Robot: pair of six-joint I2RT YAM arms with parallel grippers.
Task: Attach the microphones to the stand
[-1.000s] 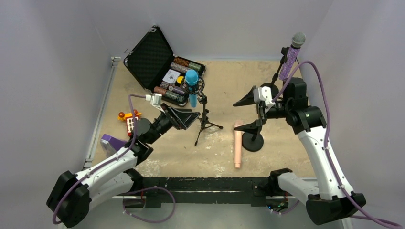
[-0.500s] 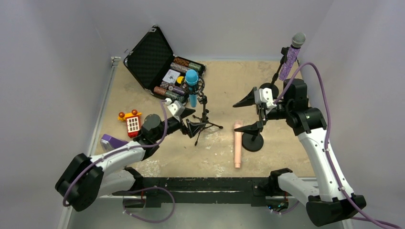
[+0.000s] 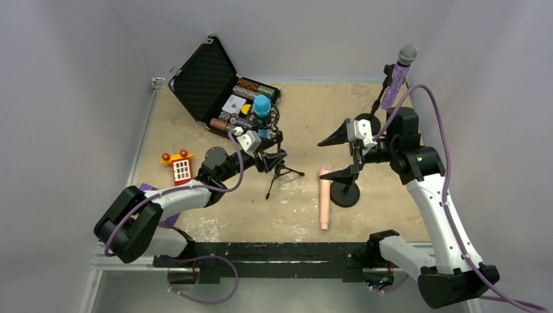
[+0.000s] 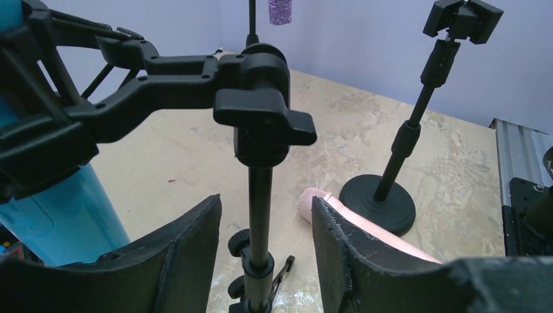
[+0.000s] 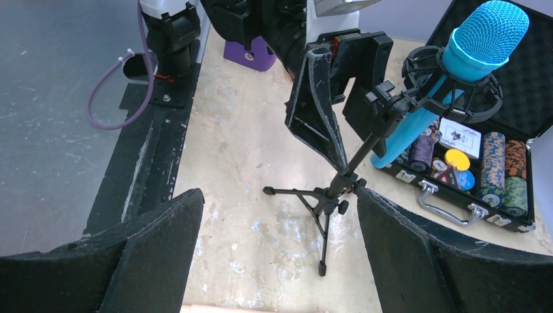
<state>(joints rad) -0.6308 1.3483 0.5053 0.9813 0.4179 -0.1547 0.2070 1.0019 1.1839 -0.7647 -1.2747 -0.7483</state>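
The blue microphone sits in the shock mount of the tripod stand. My left gripper is open, its jaws on either side of the stand's pole without touching it. The blue microphone also shows in the left wrist view. The peach-pink microphone lies flat on the table beside a round-base stand. That stand's clip is empty. My right gripper is wide open and empty above that stand. The purple microphone is mounted on a stand at the far right.
An open black case with poker chips stands at the back left. A red toy phone and a purple object lie at the left. Walls close in the left, back and right sides.
My left arm has reached forward and right to the tripod stand, and its jaws have narrowed around the pole. The right arm and the microphones have not moved.
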